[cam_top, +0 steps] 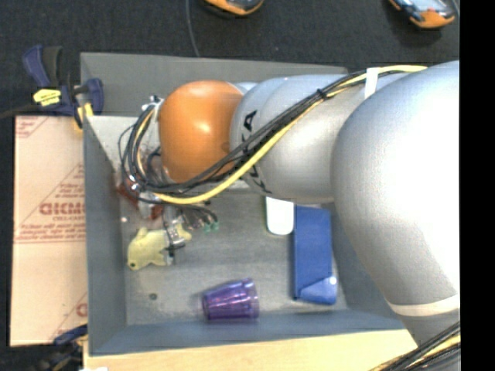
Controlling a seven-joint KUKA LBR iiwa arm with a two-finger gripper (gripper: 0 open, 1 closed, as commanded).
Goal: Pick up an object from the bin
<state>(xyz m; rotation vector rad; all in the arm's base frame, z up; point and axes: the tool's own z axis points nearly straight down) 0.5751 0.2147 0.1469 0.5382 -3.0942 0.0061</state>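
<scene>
My gripper (176,235) reaches down at the left middle of the bin, below the orange cover. Its tip is right at the upper right edge of a pale yellow soft lump (147,250) that lies on the bin floor; whether they touch I cannot tell. A small dark green thing (207,222) lies just to the right of the gripper. A red thing (126,192) peeks out by the left wall, partly hidden behind the cables.
A purple cup (230,300) lies on its side near the front wall. A blue flat pack (313,263) lies at the right, with a white cap-like thing (279,216) at its upper left. The arm and orange cover hide the back of the bin.
</scene>
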